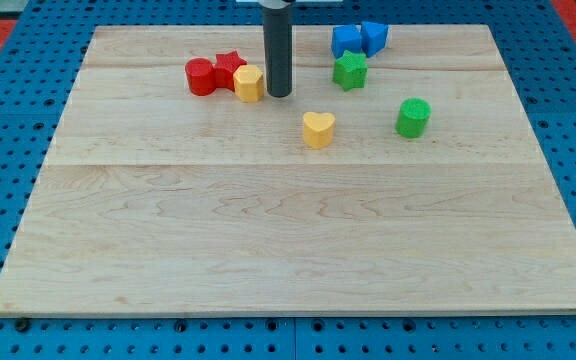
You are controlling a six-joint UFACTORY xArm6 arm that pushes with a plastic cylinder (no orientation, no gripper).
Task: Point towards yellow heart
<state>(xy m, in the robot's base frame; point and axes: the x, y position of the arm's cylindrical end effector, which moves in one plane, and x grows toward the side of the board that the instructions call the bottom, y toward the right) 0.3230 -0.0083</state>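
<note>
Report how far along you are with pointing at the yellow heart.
Done: nothing visibly finished yet. In hand: my tip sits right beside the yellow block near the red blocks, at the view's top. Left: travel down and to the view's right to the yellow heart, which stands apart.

Eight blocks lie on the worktop [268, 250]. Two are red: a cylinder [200, 77] and a star [229, 68]. Two are yellow: a heart [318, 129] and a second yellow block [249, 84], seemingly six-sided. Two are green: a star [349, 71] and a cylinder [413, 118]. Two blue blocks [346, 41] [374, 36] sit at the view's top, shapes unclear. One dark rod, one tip [279, 95].
</note>
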